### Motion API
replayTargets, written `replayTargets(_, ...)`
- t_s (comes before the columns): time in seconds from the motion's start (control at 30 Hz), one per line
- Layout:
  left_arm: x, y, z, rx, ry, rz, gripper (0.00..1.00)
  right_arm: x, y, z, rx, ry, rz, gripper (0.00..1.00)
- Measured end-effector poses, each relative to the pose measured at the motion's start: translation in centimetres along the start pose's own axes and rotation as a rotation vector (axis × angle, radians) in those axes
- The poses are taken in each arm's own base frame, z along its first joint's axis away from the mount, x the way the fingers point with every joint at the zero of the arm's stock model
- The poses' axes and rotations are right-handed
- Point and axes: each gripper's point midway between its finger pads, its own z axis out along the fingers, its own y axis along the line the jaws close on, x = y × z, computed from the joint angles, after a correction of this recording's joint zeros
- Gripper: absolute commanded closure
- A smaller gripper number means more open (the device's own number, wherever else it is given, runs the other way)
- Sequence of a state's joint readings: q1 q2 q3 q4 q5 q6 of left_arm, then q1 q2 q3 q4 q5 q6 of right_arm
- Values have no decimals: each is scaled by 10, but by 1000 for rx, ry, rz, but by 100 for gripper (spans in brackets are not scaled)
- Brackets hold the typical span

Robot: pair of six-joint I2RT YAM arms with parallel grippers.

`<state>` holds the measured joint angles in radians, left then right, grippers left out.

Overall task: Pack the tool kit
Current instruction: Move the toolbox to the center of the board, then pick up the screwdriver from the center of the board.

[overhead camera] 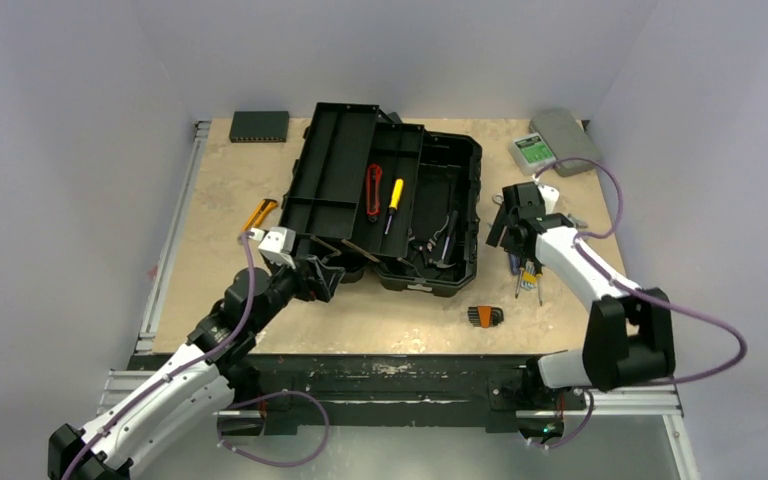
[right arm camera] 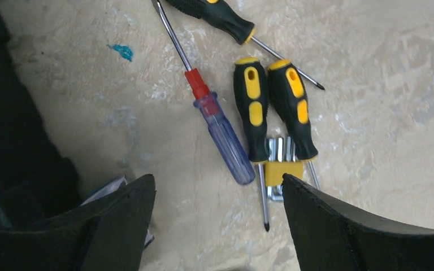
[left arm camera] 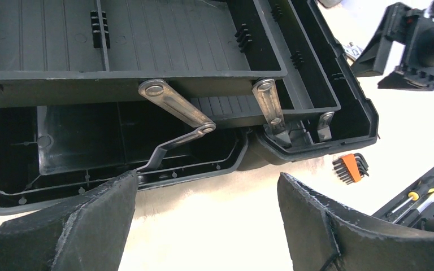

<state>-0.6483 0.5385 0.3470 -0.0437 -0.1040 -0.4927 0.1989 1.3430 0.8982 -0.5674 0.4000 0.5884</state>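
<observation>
The black toolbox [overhead camera: 430,215] lies open mid-table with its cantilever trays [overhead camera: 345,165] swung out to the left. A red-handled tool [overhead camera: 372,190] and a yellow screwdriver [overhead camera: 394,198] lie in one tray. My left gripper [overhead camera: 325,275] is at the box's near left corner, open and empty; in its wrist view the left gripper [left arm camera: 206,180] faces the tray hinge arms [left arm camera: 178,107]. My right gripper [right arm camera: 217,183] hovers open over loose tools right of the box: three black-and-yellow screwdrivers [right arm camera: 251,107], a blue-handled one [right arm camera: 223,135] and a yellow hex-key holder [right arm camera: 282,172].
An orange hex-key set [overhead camera: 484,316] lies near the front edge, and an orange-handled tool [overhead camera: 260,213] lies left of the box. A thin black device [overhead camera: 259,125] sits back left. A flat grey case [overhead camera: 568,140] and a green-labelled pack [overhead camera: 532,150] sit back right.
</observation>
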Motion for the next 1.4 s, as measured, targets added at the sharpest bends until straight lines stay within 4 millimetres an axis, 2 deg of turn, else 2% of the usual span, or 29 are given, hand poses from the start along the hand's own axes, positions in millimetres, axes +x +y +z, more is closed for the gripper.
replayTargets(0.27, -1, -1, 1, 6, -3, -1, 11, 8, 13, 58, 1, 135, -94, 41)
replayTargets(0.6, -3, -3, 2, 16, -14, -3, 12, 12, 28, 83, -46, 199, -135, 48)
replayTargets(0.77, -1, -4, 2, 19, -3, -2, 12, 8, 35, 89, -69, 212, -121, 50)
replayTargets(0.8, 0, -4, 3, 18, 0, -2, 12, 7, 36, 90, -71, 213, -121, 52)
replayTargets(0.83, 0, -3, 3, 17, 2, -1, 12, 5, 37, 91, -71, 212, -120, 60)
replayTargets(0.9, 1, -4, 3, 18, 6, -1, 12, 4, 39, 93, -74, 211, -119, 68)
replayTargets(1.03, 2, -3, 4, 18, 7, -1, 12, -1, 42, 96, -78, 201, -115, 71)
replayTargets(1.07, 2, -3, 4, 18, 7, -1, 12, -1, 42, 96, -79, 201, -115, 76)
replayTargets(1.13, 2, -3, 4, 18, 7, -1, 12, -1, 41, 95, -82, 197, -111, 95)
replayTargets(1.17, 2, -3, 4, 17, 7, -1, 12, 0, 41, 95, -85, 196, -110, 100)
replayTargets(1.4, 2, -3, 4, 17, 7, -1, 12, 12, 40, 80, -132, 230, -101, 100)
